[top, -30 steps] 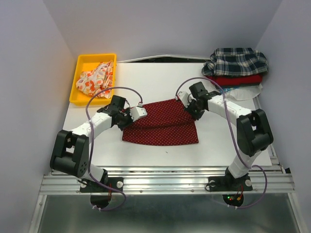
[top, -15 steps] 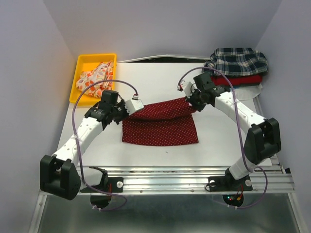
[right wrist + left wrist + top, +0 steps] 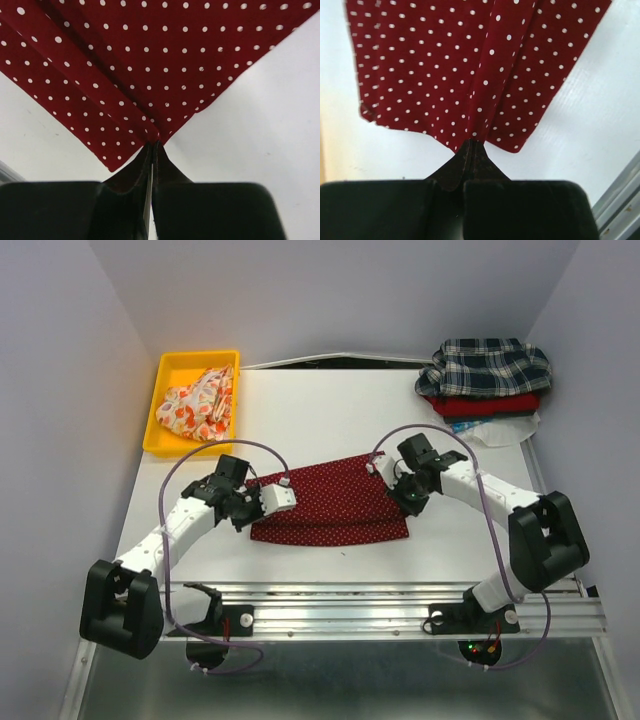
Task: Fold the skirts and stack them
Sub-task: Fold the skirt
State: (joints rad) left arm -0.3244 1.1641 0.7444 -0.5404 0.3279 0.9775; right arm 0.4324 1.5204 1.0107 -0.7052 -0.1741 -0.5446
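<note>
**Both pincers clamped on the dotted skirt, mid-table**

Far-left corner of the table (image 3: pixel 330 415): yellow bin (image 3: pixel 160 412) with the cream skirt (image 3: pixel 198 405), orange-red blobs, crumpled inside. Nothing is touching it.

Left gripper (image 3: pixel 471 147) reaches in from the left. Its jaws are closed tight, with a pinch of the dark red dotted skirt (image 3: pixel 335 505) between the tips. In the left wrist view the cloth bunches into pleats right at the fingertips and fans out away from them, with white tabletop showing on both sides.

The dotted skirt lies in the middle of the table, closer to the near edge than the far one. It is spread wide, with its near hem roughly parallel to the near edge. Its left end is in the left pincer and its right end in the right one.

Right gripper (image 3: pixel 152 147) comes in from the right. Its jaws are also fully closed, pinching the skirt's right side. The fabric creases to a point at the tips and spreads away over the tabletop.

Far-right corner: a stack of skirts, well apart from both arms. The plaid skirt (image 3: pixel 487 365) is on top, a bit rumpled, and the plain red skirt (image 3: pixel 482 405) lies under it.
</note>
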